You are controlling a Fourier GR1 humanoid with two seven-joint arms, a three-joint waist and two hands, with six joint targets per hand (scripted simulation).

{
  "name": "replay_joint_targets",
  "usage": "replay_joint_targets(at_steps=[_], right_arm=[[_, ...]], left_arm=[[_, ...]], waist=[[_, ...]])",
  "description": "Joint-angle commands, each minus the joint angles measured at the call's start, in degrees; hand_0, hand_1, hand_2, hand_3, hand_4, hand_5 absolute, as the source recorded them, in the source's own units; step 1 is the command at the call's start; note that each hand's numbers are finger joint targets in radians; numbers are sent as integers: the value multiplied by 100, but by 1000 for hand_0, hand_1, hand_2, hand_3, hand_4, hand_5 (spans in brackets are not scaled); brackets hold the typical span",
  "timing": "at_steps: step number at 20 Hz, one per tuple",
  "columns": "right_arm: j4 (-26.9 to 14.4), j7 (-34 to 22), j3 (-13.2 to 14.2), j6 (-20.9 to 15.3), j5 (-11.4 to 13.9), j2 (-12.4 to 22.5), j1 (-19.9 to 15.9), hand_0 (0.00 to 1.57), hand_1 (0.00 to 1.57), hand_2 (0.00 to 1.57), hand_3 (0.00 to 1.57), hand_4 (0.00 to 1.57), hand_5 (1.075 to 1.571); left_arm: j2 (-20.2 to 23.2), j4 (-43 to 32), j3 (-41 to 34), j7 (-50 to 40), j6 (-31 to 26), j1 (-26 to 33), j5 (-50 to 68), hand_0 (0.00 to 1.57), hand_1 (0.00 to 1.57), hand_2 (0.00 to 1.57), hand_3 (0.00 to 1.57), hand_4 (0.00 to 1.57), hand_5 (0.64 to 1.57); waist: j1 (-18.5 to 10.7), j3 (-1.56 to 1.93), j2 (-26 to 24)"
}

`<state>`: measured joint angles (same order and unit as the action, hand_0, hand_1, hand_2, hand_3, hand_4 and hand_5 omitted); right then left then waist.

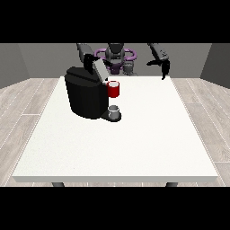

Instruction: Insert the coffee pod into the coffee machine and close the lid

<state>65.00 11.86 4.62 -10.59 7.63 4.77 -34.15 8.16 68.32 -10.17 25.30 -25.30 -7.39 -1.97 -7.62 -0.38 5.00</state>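
The black coffee machine point(85, 96) stands on the left half of the white table point(134, 143). Its grey lid point(99, 70) is tilted up and open. A red thing at the machine point(114, 89) sits at its front, under the lid. Below that, a grey thing point(114, 111) rests on the machine's base; I cannot tell whether it is the pod. The hand at the view's left point(90, 59) is just behind the top of the raised lid. The hand at the view's right point(165, 67) hangs over the table's far right edge, fingers pointing down, relaxed and holding nothing.
The robot's torso point(116, 56) with purple parts stands behind the table's far edge. A wooden floor surrounds the table.
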Motion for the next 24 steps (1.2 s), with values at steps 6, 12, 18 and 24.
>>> replay_joint_targets(at_steps=[6,12,18,24], right_arm=[[-342,-101,-214,-161,188,-263,-287,0,0,0,0,427,1571],[-726,159,-199,-144,370,-49,-791,0,0,0,0,364,1571],[-731,-495,-770,-664,630,-464,-1042,0,0,0,0,374,1571],[-1058,-756,-626,-569,1020,-270,-2126,0,0,0,0,444,1571]], left_arm=[[107,-374,-119,70,30,-192,84,0,0,0,0,381,1571],[-34,-149,72,-124,58,-427,91,0,0,0,0,369,1571],[161,-809,-57,231,-80,-314,86,0,0,0,0,385,1571],[269,-852,-76,77,-256,-745,233,0,0,0,0,319,1571]], waist=[[-13,36,162],[-309,38,390],[-293,35,145],[-483,35,413]])
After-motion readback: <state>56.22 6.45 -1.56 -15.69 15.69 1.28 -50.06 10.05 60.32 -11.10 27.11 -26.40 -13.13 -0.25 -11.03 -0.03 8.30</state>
